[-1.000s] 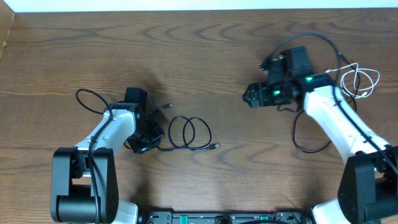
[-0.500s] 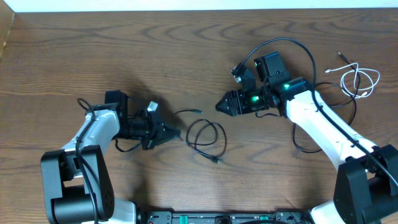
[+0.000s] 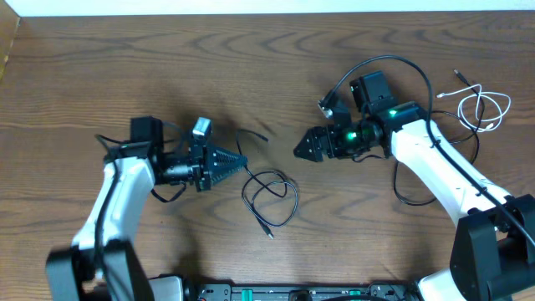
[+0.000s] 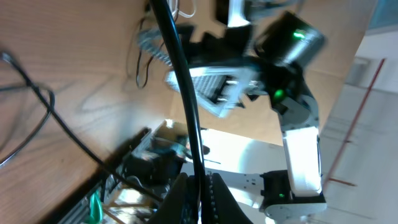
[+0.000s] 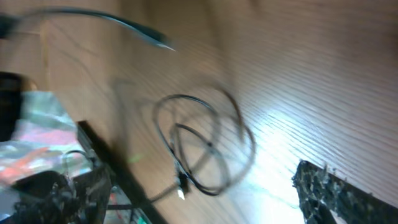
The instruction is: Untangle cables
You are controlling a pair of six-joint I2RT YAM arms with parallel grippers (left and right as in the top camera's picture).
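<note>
Plainly, we see the left gripper (image 3: 241, 160) pinched tight on the black cable (image 4: 185, 93): in its wrist view the cord rises straight out from between the closed fingers (image 4: 177, 202) and crosses the whole frame. From above, that gripper points right. A short end of the cable sticks out past its tips, and the rest drops to the table (image 3: 167, 67) in a loose double loop just right of and below the gripper, plug end toward the front edge. The right gripper (image 3: 299, 149) points left at the other one, near it but apart. Its wrist view is blurred and shows one finger (image 5: 336, 193) in each lower corner, so we judge its jaws to be spread wide, with nothing between them. The white cable (image 3: 481, 109) lies coiled at the far right, well apart. Another black cable (image 3: 398, 191) curves on the table beside the right arm, partly hidden under it.
</note>
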